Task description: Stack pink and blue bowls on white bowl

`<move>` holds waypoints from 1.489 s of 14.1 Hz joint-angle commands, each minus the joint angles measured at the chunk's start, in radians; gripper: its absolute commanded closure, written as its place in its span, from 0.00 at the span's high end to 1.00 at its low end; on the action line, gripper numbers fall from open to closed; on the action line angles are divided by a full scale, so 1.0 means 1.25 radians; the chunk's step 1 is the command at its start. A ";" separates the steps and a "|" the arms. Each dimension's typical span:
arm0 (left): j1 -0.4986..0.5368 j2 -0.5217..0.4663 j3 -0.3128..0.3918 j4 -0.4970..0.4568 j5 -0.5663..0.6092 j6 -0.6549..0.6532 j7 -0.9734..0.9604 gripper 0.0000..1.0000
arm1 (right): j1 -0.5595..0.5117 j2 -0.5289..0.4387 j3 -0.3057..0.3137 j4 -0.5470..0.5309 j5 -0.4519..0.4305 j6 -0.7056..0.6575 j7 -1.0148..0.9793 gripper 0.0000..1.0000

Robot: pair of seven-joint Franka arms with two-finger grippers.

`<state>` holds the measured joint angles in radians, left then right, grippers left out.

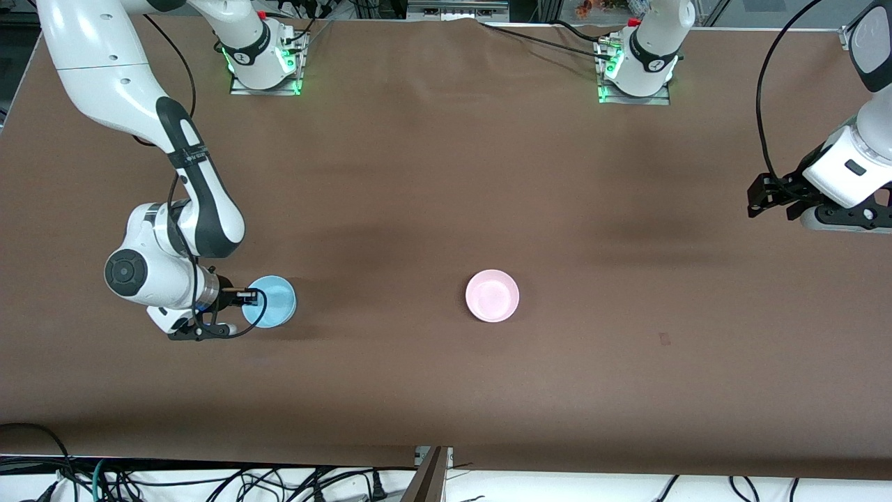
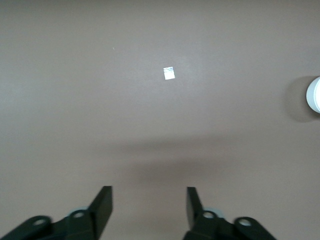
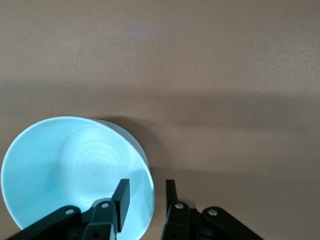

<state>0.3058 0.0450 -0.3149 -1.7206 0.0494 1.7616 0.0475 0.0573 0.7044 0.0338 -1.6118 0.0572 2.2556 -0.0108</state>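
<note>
A table [image 1: 432,174] with a brown cloth top carries two bowls. The blue bowl [image 1: 272,300] sits toward the right arm's end. The pink bowl [image 1: 492,295] sits near the middle, well apart from the blue one and about as near to the front camera. A small dark mark [image 1: 665,339] shows on the cloth, nearer the front camera than the pink bowl and toward the left arm's end. In the left wrist view a small pale tag [image 2: 169,73] lies on the cloth, and a white round rim [image 2: 314,94] shows at the edge
</note>
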 commanded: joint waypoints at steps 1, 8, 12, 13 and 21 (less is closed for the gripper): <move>0.011 -0.015 0.000 -0.015 -0.028 0.012 0.037 0.79 | 0.001 -0.003 0.002 -0.004 0.011 0.007 0.000 0.37; 0.015 -0.004 0.002 -0.016 -0.039 0.014 0.037 0.93 | 0.002 -0.003 0.004 -0.005 0.011 0.003 0.016 0.37; 0.017 -0.003 0.002 -0.018 -0.039 0.018 0.038 1.00 | 0.009 -0.003 0.004 -0.005 0.011 0.002 0.020 0.37; 0.017 -0.003 0.002 -0.018 -0.039 0.018 0.038 1.00 | 0.009 -0.004 0.004 -0.005 0.011 0.002 0.020 0.37; 0.020 0.001 0.003 -0.019 -0.039 0.018 0.038 1.00 | 0.007 -0.009 0.004 -0.003 0.011 -0.001 0.018 0.52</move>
<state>0.3173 0.0520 -0.3103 -1.7334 0.0309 1.7687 0.0645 0.0689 0.7039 0.0353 -1.6105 0.0581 2.2553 0.0042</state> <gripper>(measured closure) 0.000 0.405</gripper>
